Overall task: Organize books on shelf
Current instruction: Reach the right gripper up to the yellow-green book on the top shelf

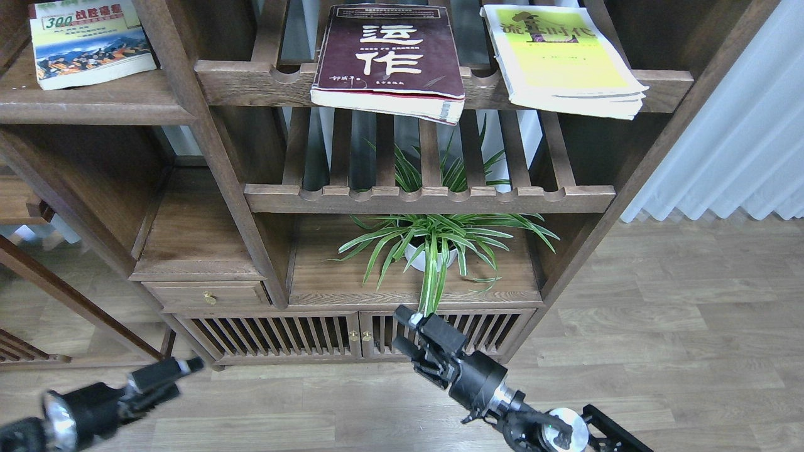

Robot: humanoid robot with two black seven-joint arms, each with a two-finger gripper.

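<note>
Both grippers, right fingers apart, left unreadable, are hanging low; overhanging maroon book risking tipping off rack if nudged.

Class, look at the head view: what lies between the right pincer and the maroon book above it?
The head view shows the potted plant and the lower slatted rack between the right pincer and the maroon book.

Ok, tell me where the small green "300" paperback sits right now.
The green "300" paperback lies flat on the solid dark wooden shelf board at the head view's top left, left of the thick maroon book.
</note>
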